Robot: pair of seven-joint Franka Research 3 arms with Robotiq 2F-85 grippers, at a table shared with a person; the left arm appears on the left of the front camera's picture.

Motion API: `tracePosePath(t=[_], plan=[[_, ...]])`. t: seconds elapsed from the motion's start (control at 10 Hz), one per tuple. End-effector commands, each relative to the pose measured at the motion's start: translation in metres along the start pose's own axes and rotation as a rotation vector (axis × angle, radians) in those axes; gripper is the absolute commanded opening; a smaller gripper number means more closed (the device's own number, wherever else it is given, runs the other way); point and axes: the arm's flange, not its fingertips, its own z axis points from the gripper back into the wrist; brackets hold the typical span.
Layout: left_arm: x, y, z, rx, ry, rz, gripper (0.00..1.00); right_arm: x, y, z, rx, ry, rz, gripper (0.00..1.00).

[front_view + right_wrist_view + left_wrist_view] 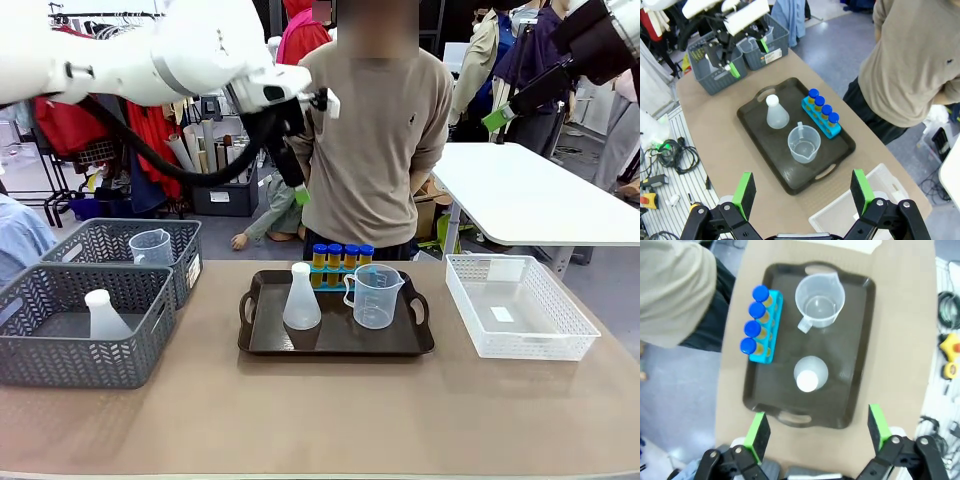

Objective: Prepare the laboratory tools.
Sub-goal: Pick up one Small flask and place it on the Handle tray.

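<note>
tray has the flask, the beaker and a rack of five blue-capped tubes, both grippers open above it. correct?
Not quite: the rack holds four blue-capped tubes, not five; the left wrist view shows them in a row. The rest holds: the conical flask and measuring beaker stand on the dark tray, and the left gripper and right gripper are open above it.

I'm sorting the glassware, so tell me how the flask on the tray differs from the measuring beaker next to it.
The conical flask is milky white and tapers to a narrow neck; the measuring beaker is clear with a wide open mouth. The beaker has a handle and spout; the flask has neither. Both stand upright on the dark tray, side by side, with the flask on the robot's left.
</note>
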Motion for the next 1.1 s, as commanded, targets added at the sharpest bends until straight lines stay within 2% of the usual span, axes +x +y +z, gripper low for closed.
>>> tracePosePath(t=[0.0,0.2,0.6,1.0], plan=[[-0.026,-0.012,0.023,-0.002,-0.077,-0.012,1.00,0.001,0.000,0.001,0.014,-0.021,-0.001,1.00],[-0.034,-0.011,0.062,0.060,-0.107,0.001,1.00,0.001,0.000,0.001,0.014,-0.021,-0.001,1.00],[-0.051,-0.008,0.114,0.008,-0.182,-0.020,1.00,0.001,0.000,0.001,0.014,-0.021,-0.001,1.00],[-0.072,-0.018,0.158,0.076,-0.222,0.033,1.00,0.001,0.000,0.001,0.014,-0.021,-0.001,1.00]])
